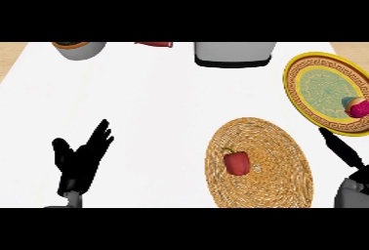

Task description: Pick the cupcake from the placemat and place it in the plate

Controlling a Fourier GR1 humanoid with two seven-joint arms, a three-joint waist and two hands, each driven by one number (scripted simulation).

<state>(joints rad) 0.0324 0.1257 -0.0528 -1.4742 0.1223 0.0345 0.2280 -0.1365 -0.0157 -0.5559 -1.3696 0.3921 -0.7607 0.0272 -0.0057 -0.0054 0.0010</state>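
Note:
The cupcake [356,107], pink-topped, lies on the right side of the yellow patterned plate [310,68] at the right edge. The round woven placemat [270,171] sits lower centre-right with a red bell pepper [237,163] on it. My right hand [341,146] shows at the lower right, fingers straight and pointing up toward the plate, just below the cupcake and apart from it; it holds nothing. Over at the lower left my left hand [81,158] rests open with fingers up.
Along the far edge stand a grey bowl with brown contents [79,49], a red object [155,44] and a grey container with a dark base [234,53]. The white counter [158,107] stretches between them and my hands.

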